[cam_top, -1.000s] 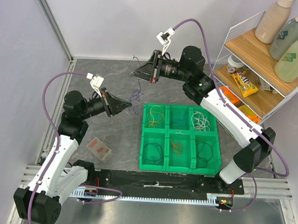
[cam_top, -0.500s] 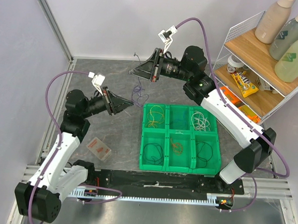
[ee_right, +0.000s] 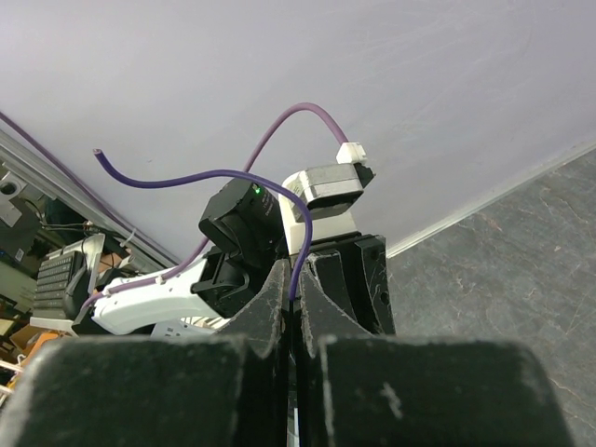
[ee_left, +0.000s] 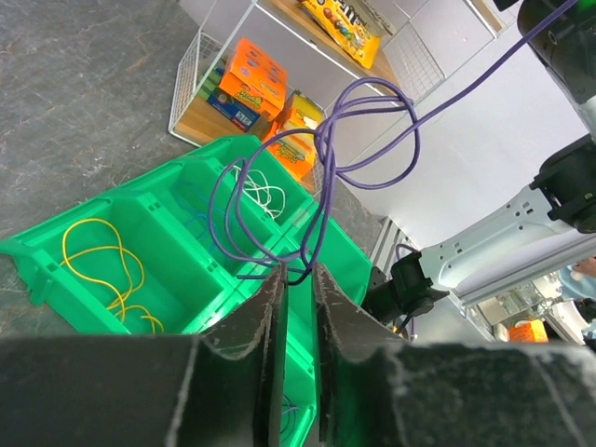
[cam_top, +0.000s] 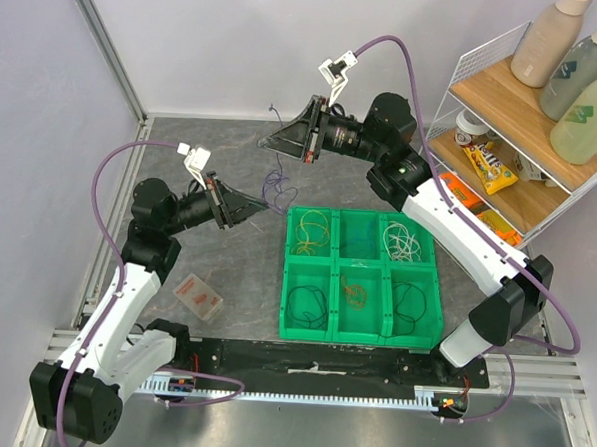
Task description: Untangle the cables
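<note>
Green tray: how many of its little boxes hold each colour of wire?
Yellow cables: 1
White cables: 1
Orange cables: 1
Dark cables: 2
Cannot tell: 1
Total: 6 boxes in the green tray

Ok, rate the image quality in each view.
Top external: evenly lit and sharp across the green tray. Left wrist: purple cable crisp, left claw dark and soft up close. Right wrist: right claw dark and blurred along the bottom, wall flat and pale.

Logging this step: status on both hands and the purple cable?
Right hand shut on purple cable, raised. Left hand slightly open, cable loops hanging at its tips. No obstruction seen.
</note>
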Robot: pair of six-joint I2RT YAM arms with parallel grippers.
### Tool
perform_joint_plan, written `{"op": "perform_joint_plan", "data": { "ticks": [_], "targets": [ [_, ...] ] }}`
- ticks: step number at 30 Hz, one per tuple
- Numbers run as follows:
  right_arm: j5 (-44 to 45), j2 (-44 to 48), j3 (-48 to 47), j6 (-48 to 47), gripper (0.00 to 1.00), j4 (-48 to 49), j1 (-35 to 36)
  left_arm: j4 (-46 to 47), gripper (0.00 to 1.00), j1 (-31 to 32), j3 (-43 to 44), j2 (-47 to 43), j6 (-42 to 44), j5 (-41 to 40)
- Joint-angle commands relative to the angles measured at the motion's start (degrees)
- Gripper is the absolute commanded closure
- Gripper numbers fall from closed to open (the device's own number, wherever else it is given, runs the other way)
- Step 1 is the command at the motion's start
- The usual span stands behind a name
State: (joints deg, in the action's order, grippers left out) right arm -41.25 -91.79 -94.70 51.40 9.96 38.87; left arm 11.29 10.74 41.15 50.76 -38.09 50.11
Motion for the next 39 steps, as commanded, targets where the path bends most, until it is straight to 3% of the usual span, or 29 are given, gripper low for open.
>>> {"op": "perform_joint_plan", "data": {
  "ticks": [1,5,11,17,20,22,25,31,36,39],
  "targets": [
    [-1.20,2.23,0.39,0.81,1.00,2.96,-0.02,2.77,0.83,0.16,0.43,-0.40,-0.85,0.87],
    [1.87,2.75,0.57,-2.42,1.00,0.52,-0.11,-0.55,0.98,0.16,0.51,-1.54,0.46,-1.84],
    [19.42,1.00,-5.32,-14.90,1.00,-13.54,-2.83,-20.04,0.98,0.16,2.27,-8.03,7.05,-17.73],
    [44.64,-0.50,-8.40,-24.66,1.00,-20.24,-7.75,-37.28,0.98,0.33,2.36,-20.42,9.52,-43.82],
    [55.10,-1.63,-10.15,-31.42,1.00,-20.41,-8.46,-44.76,0.98,0.24,2.36,-30.15,6.37,-62.88],
    [59.43,-2.78,-11.30,-35.21,1.00,-19.72,-8.72,-49.14,0.98,0.59,3.49,-35.01,4.69,-76.05],
    [63.04,-5.15,-12.35,-39.43,1.00,-18.31,-9.17,-55.84,0.98,0.95,10.33,-35.38,3.88,-91.11],
    [62.79,-9.89,-14.11,-40.50,1.00,-17.08,-11.71,-54.19,0.98,3.67,24.31,-35.64,15.48,-109.59],
    [61.47,-12.18,-14.12,-38.92,1.00,-16.64,-13.29,-44.44,0.98,5.69,25.39,-40.21,26.55,-111.45],
    [60.77,-12.89,-13.68,-38.48,1.00,-16.64,-14.17,-33.04,0.98,6.39,23.55,-43.11,37.96,-112.94]
  ]
}}
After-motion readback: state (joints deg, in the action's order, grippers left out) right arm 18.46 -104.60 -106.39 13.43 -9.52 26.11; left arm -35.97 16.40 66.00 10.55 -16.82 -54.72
